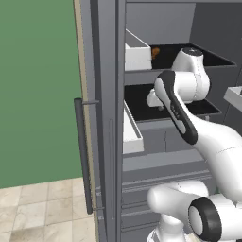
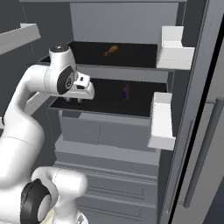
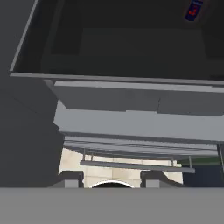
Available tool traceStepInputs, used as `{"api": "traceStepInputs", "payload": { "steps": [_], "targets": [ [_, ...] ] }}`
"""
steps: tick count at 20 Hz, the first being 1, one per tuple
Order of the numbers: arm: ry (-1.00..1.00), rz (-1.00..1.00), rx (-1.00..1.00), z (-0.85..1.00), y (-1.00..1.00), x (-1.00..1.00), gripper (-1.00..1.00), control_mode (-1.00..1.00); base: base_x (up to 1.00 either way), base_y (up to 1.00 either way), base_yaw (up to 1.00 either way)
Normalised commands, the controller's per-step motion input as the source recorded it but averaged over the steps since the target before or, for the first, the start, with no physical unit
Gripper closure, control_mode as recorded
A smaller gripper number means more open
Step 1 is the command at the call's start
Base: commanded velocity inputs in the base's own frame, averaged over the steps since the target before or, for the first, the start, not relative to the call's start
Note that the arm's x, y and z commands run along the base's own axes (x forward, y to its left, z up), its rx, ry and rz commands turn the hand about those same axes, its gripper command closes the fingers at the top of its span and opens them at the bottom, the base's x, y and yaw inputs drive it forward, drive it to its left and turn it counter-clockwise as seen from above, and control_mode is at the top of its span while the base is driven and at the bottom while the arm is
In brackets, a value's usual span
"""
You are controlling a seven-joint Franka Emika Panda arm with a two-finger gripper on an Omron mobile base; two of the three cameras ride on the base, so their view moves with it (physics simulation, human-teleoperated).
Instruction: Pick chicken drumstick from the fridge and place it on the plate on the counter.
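Observation:
The fridge (image 1: 109, 142) (image 2: 114, 131) (image 3: 131, 120) stands open in front of me. On its upper dark shelf lies the chicken drumstick (image 1: 155, 51) (image 2: 111, 50), a small orange-brown lump near the back. My gripper (image 2: 74, 100) (image 3: 111, 180) hangs at the front left edge of the shelf below, pointing down, lower than the drumstick and to its left. Its fingertips (image 3: 71, 179) stand apart with nothing between them, so it is open. In the left base view my own forearm covers most of the gripper (image 1: 153, 101). The plate and the counter are out of view.
A small purple item (image 2: 126, 91) (image 3: 193, 9) stands on the lower shelf, right of the gripper. White door bins (image 1: 137, 51) (image 2: 175, 49) (image 2: 161, 119) jut out from the open door. The door's long dark bar handle (image 1: 83, 156) (image 2: 204, 153) runs vertically. Grey drawers sit below the shelves.

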Motion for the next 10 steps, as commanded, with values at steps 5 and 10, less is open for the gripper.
{"api": "traceStepInputs", "payload": {
  "steps": [5,10],
  "targets": [
    [-0.02,-0.02,-0.01,0.01,-0.30,0.00,-1.00,-1.00,0.00,0.00,0.00],
    [-0.01,-0.21,-0.11,0.21,-0.60,0.08,-1.00,-1.00,0.00,0.00,0.00]
  ]
}}
